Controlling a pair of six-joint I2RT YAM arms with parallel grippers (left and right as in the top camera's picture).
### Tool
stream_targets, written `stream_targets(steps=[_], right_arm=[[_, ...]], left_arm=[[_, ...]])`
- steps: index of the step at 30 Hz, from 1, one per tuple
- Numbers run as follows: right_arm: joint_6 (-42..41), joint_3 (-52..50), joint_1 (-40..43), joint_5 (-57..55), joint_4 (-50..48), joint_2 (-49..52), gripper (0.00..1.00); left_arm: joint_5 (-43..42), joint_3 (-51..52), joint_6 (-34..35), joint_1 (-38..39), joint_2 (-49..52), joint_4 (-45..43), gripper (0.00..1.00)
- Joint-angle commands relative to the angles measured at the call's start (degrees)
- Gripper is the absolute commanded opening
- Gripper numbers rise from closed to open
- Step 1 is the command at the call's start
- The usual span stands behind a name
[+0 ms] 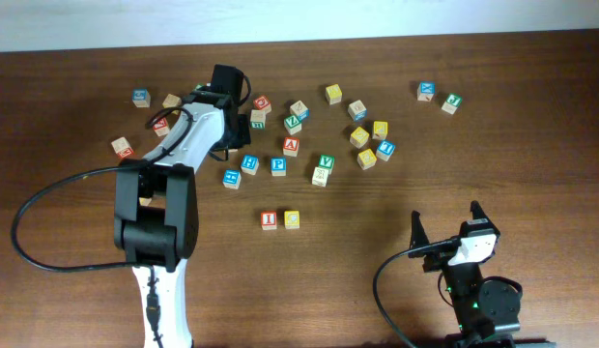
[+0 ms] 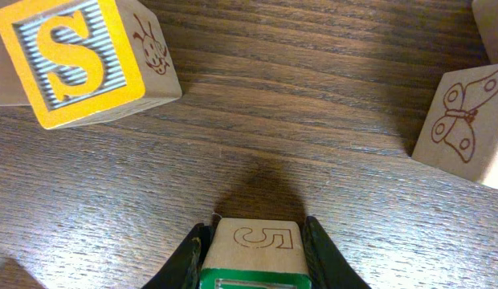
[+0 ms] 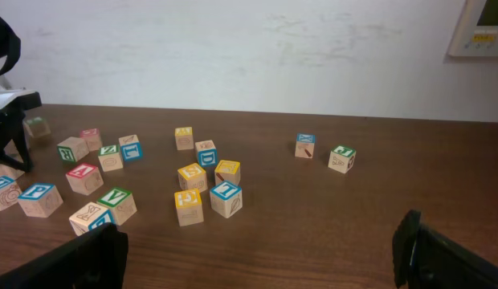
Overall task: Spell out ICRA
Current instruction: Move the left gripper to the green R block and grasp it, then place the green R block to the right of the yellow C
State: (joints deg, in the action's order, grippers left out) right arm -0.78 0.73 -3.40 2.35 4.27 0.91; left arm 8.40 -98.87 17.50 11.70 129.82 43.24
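My left gripper is shut on a green-framed cube, one finger against each side. A 5 shows on its front face, and its letter is cut off by the frame edge. In the overhead view this R cube sits at the left gripper among the far cubes. The red-framed I and yellow C stand side by side at mid-table. The red-framed A lies farther back. My right gripper is open and empty near the front right.
An orange S cube and a butterfly cube flank the left gripper. The blue P and green V sit near the A. Several more cubes are scattered across the far half, two of them apart at the far right.
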Motion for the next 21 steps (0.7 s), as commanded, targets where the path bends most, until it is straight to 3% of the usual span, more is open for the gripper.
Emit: stream_targets(steps=[1, 7, 14, 17, 21], right_arm=[[0.37, -0.42, 0.44, -0.48, 0.2, -0.44, 0.98], [0.37, -0.42, 0.44, -0.48, 0.2, -0.44, 0.98], [0.37, -0.42, 0.44, -0.48, 0.2, -0.44, 0.98], [0.37, -0.42, 0.44, -0.48, 0.2, -0.44, 0.98], [0.37, -0.42, 0.44, -0.48, 0.2, -0.44, 0.98]], left_arm=[[0.42, -1.22, -0.44, -0.15, -0.24, 1.9, 0.21], [-0.94, -4.59, -0.44, -0.13, -9.25, 9.03, 0.22], [-26.1, -4.59, 5.44, 3.04, -23.34, 21.18, 0.22], [-25.99, -2.21, 6.08, 10.49, -23.21, 26.29, 0.21], [-18.05, 5.64, 13.88, 22.05, -22.91, 21.66, 0.21]])
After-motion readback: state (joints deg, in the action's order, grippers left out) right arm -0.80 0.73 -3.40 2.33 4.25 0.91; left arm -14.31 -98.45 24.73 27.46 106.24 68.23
